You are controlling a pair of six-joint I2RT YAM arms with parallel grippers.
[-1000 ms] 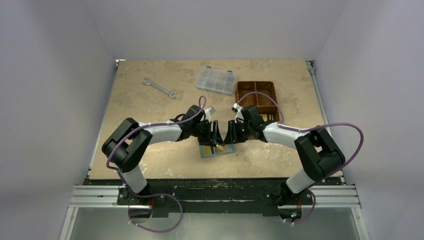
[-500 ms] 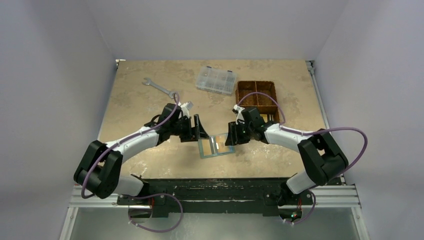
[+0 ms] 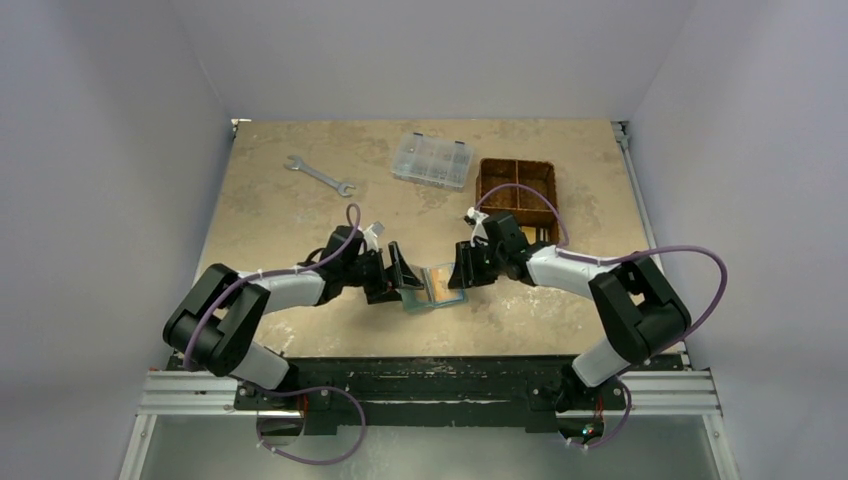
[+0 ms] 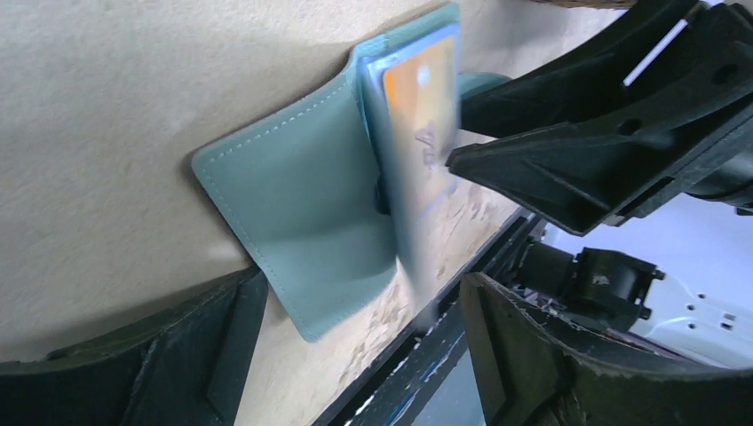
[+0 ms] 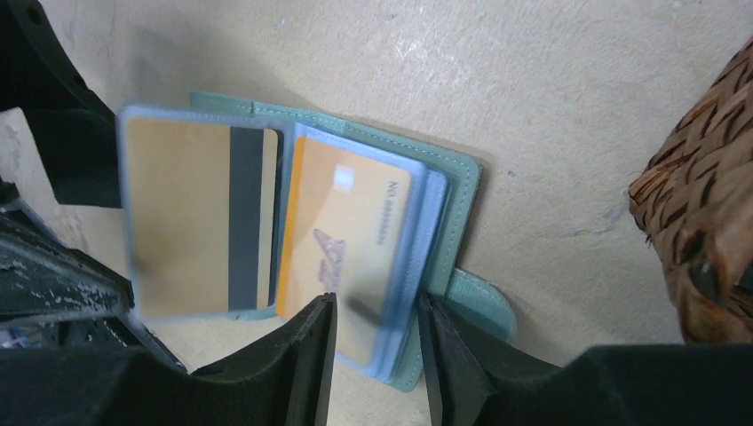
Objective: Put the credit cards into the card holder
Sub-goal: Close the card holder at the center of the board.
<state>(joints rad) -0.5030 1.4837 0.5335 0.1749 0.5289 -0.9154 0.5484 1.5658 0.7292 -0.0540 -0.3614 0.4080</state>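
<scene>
The card holder (image 3: 433,290) lies open on the table, sage-green (image 4: 297,209) with pale blue clear pockets (image 5: 417,266). Two orange-gold credit cards sit in those pockets: one shows its dark stripe (image 5: 191,222), the other its face (image 5: 351,235). The striped card's pocket leaf is blurred and stands up off the table in the left wrist view (image 4: 417,106). My left gripper (image 3: 398,272) (image 4: 355,355) is wide open beside the holder's left cover, touching nothing. My right gripper (image 3: 462,270) (image 5: 377,355) hovers over the right-hand pockets, jaws apart and open.
A brown woven divided basket (image 3: 515,192) (image 5: 701,204) stands just behind the right gripper. A clear compartment box (image 3: 433,160) and a wrench (image 3: 318,174) lie at the back. The table's front edge (image 4: 497,257) runs close to the holder.
My left gripper let go, opened wide and drew back left off the holder, then eased toward it again. A pocket leaf with a card is swinging. The right gripper stayed put.
</scene>
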